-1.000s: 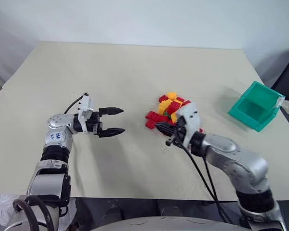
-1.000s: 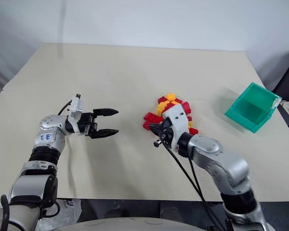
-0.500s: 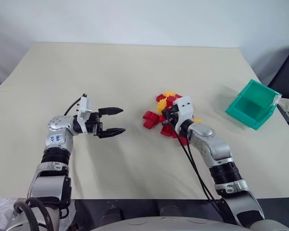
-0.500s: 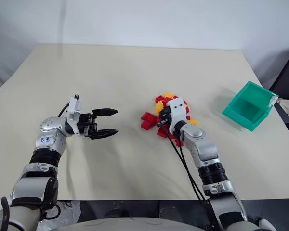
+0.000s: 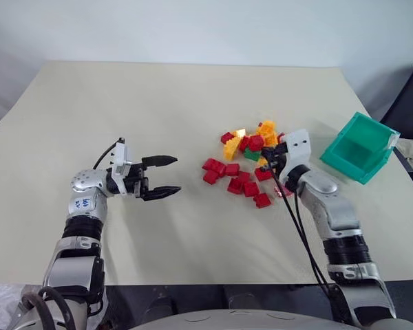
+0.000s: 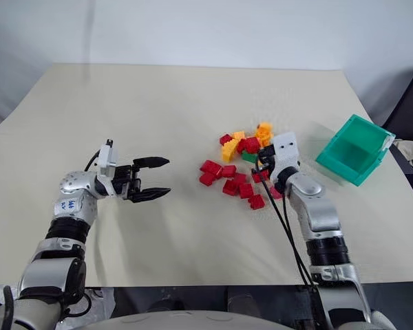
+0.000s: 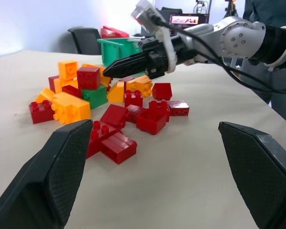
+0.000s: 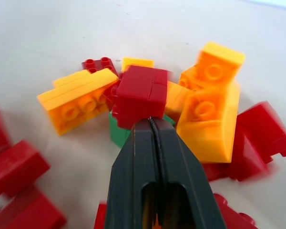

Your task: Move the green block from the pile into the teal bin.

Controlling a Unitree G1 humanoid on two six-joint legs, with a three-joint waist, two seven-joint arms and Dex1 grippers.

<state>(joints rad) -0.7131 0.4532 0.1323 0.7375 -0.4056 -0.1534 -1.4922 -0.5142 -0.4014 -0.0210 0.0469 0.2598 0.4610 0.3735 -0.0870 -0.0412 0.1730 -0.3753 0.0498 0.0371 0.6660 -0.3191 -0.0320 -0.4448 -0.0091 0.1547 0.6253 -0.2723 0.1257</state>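
The pile [image 5: 244,161] of red and yellow-orange bricks lies spread out mid-table. The green block [image 5: 252,155] sits low in it, half under a red brick [image 8: 140,95] and beside orange ones; it also peeks out as the green block [image 8: 115,133] and the green block [image 7: 96,95]. My right gripper [image 5: 267,154] is shut and empty at the pile's right side. Its tip [image 8: 151,121] points level at that red brick, right above the green block. The teal bin [image 5: 361,148] stands further right. My left gripper [image 5: 164,177] hovers open well left of the pile.
Several loose red bricks [image 5: 244,187] lie on the near side of the pile. A black cable trails from my right wrist down toward the table's front edge. Bare tabletop stretches behind the pile and between it and my left gripper.
My right gripper has swept from the pile's near-left side through to its right side, staying shut. The bricks have scattered and the green block has come into sight. The left arm held still.
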